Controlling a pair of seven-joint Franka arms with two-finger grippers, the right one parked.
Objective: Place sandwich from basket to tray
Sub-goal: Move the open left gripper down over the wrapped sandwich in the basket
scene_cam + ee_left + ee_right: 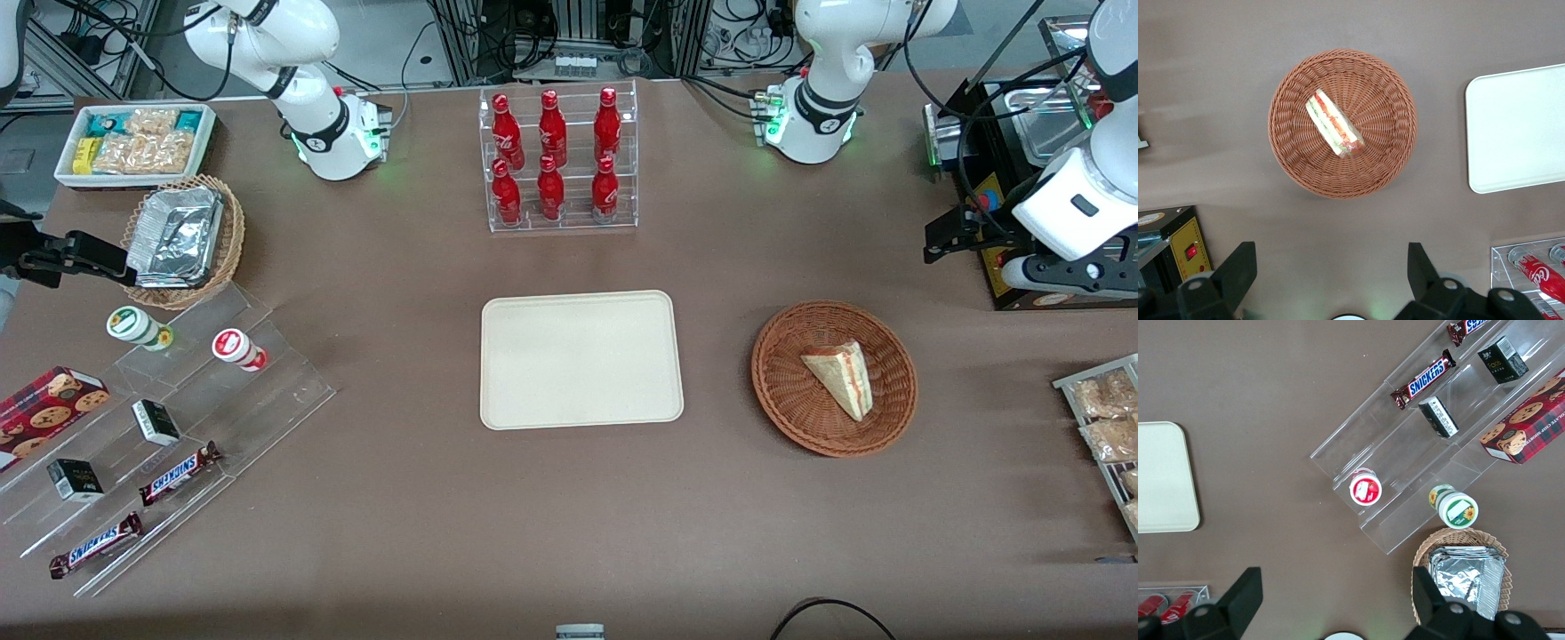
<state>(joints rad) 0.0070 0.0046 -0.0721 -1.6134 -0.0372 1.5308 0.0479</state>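
The sandwich (842, 377) is being shown lying in the basket (782, 391), a little off the middle, with its filling edge turned upward. Nothing is being gripped yet. The gripper (1331, 283) is being held high above the tabletop, farther from the front camera than the basket and clear of its rim; its jaws are being kept spread wide, with bare cloth seen between them in the wrist view.

The tray (582, 359) is lying bare beside the basket, toward the parked arm's end, with a strip of tabletop between the two.

As for handling, the sandwich is judged light and soft: pale bread in a clear wrap, likely to be squashed if pinched hard and perhaps a little slippery on the film. The two broad bread faces are being offered as the safest hold, taken across the thickness of the wedge near its wider end, where more body is available than at the thin point. The wedge is propped on edge on the weave, and a low approach and a gentle closing would seem to be called for. The basket's raised rim is also being counted as something to be cleared on the lift.
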